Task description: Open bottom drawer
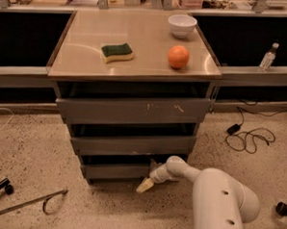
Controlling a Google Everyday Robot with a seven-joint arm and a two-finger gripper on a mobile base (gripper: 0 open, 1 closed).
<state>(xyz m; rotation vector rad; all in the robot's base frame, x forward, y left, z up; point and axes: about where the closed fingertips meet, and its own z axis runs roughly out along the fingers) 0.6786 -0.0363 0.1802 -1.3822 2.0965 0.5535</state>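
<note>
**Gripper low at right half of bottom drawer, drawer not yet pulled out**

The one arm reaches in from the lower right. The gripper (146, 185) sits close to the floor at the right half of the bottom drawer (115, 171). It is touching or close to the right half of the front, short of the corner; cannot tell which. Jaws: apart.

The bottom drawer is the lowest and narrowest of three grey fronts under the worktop (147, 44). Its long axis runs left-right, the panel faces the camera, and most of it lies left of the gripper.

Judgement: the pull should go straight out toward the camera, square to that axis. A hold off centre could skew the drawer.

There is a dark gap above the front. The tray interior is hidden, so contents are unknown. The middle drawer (132, 144) and top drawer (129, 111) also show no interior.

On the worktop are a white bowl (182, 26) with nothing seen in it, an orange (178, 56) and a sponge (117, 52).
</note>
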